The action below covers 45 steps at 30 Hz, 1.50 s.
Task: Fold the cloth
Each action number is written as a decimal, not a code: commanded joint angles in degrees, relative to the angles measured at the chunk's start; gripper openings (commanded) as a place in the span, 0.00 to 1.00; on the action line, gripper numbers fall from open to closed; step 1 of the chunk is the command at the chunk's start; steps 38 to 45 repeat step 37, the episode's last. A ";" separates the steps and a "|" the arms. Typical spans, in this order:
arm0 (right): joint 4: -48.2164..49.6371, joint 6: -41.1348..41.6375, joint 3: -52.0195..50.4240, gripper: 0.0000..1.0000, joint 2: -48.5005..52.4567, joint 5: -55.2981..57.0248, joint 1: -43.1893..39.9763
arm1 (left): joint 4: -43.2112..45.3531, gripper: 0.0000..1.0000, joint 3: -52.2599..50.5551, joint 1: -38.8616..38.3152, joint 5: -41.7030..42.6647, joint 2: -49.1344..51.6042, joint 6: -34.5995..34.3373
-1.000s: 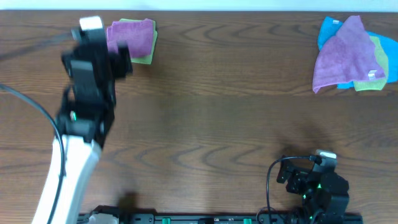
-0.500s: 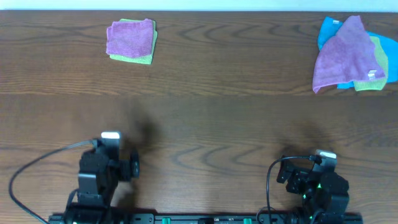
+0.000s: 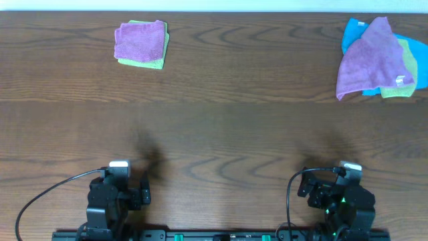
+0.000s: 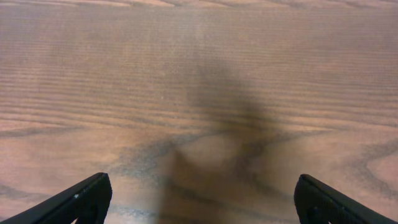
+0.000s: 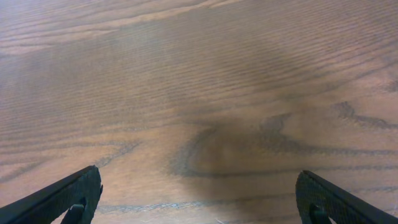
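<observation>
The cloth (image 3: pixel 140 41) is a pinkish-purple towel lying folded into a small square at the far left of the table, on top of a folded lime-green towel (image 3: pixel 155 63). My left gripper (image 3: pixel 119 175) rests at the near edge, far from the cloth. In the left wrist view its gripper (image 4: pixel 199 200) is open over bare wood. My right gripper (image 3: pixel 344 177) sits at the near right edge. The right wrist view shows that gripper (image 5: pixel 198 198) open too, with nothing between its fingers. Neither wrist view shows the cloth.
A loose pile lies at the far right: a pale lavender towel (image 3: pixel 368 57) draped over a blue towel (image 3: pixel 353 32) and a green one (image 3: pixel 406 63). The wooden table (image 3: pixel 221 127) stretches between the two heaps. Cables trail beside both arm bases.
My left arm has pulled back from beside the cloth at the far left down to the near edge. The cloth and the right arm have stayed in place.
</observation>
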 commanded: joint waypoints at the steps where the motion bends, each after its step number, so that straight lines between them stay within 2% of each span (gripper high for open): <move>1: -0.07 0.48 -0.20 0.99 -0.31 0.59 -0.33 | -1.33 0.95 -3.37 0.35 -1.18 -0.74 -0.02; 45: -0.07 0.48 -0.20 0.99 -0.31 0.59 -0.33 | -1.36 0.95 -3.37 1.49 -1.38 -0.68 0.66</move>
